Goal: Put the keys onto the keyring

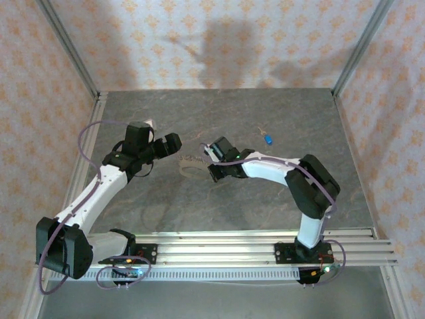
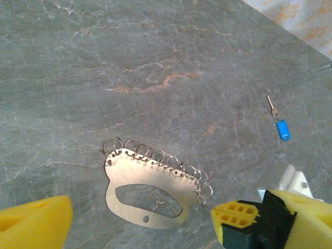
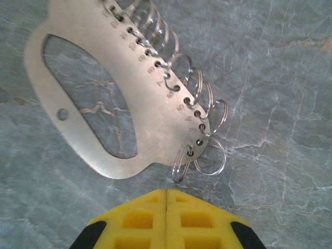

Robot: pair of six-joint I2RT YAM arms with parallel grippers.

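The keyring (image 1: pixel 189 164) is a flat pale metal plate with an oval cut-out and several wire rings along one edge. It lies flat on the table (image 1: pixel 219 113); the wrist views show it too (image 2: pixel 155 181) (image 3: pixel 104 67). A tiny key with a blue head (image 1: pixel 269 139) (image 2: pixel 282 129) lies alone, farther back and to the right. My right gripper (image 1: pixel 211 157) (image 3: pixel 166 193) is shut with nothing in it, its tips just short of the plate's end rings (image 3: pixel 181 161). My left gripper (image 1: pixel 174 143) (image 2: pixel 168 228) hangs open over the plate's left side. The right gripper's tip (image 2: pixel 231 215) sits beside its right finger (image 2: pixel 306 223).
The grey marbled table has metal posts and patterned walls at the back and both sides. A metal rail (image 1: pixel 226 242) with both arm bases runs along the near edge.
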